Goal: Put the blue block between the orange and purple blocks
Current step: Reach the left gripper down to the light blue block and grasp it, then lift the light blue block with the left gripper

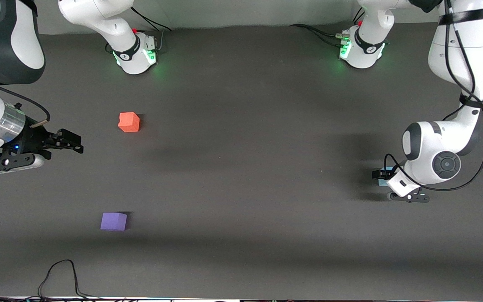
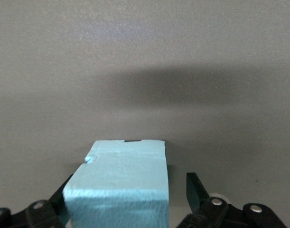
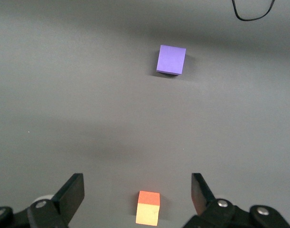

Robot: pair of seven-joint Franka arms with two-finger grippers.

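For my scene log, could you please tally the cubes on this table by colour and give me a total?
Orange block: 1
Purple block: 1
Blue block: 1, between the fingers of the left gripper
Total: 3 cubes
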